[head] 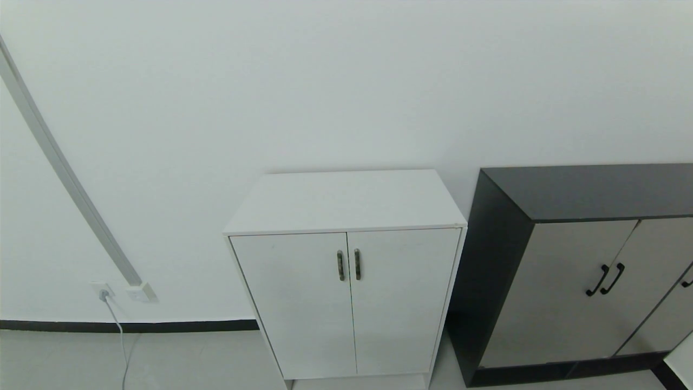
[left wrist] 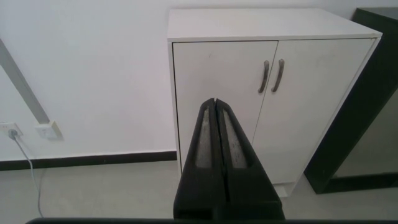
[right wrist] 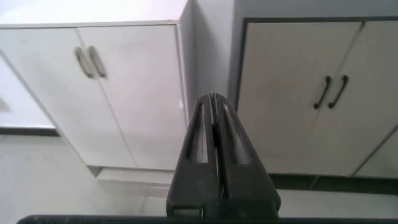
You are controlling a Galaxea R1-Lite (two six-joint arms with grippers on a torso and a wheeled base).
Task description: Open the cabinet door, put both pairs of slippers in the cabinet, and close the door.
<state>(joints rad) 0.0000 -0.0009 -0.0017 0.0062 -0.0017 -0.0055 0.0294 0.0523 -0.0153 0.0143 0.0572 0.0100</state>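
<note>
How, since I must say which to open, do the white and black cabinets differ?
The white cabinet is all white; the black cabinet has grey doors in a black frame. The white cabinet has straight grey handles, the black cabinet curved black handles. Both are shut.

I see my left gripper (left wrist: 215,102) with jaws pressed flat together, pointing forward. My right gripper (right wrist: 213,98) is likewise closed, jaws touching tip to tip.

We face a white wall (head: 346,81), grey floor (head: 189,360) with black skirting (head: 135,325), black cabinet (head: 487,271) with grey doors (right wrist: 292,93) ahead of our right gripper (right wrist: 213,98), wall socket (left wrist: 9,129) and slanted duct (left wrist: 23,81) beyond our left gripper (left wrist: 214,102)
</note>
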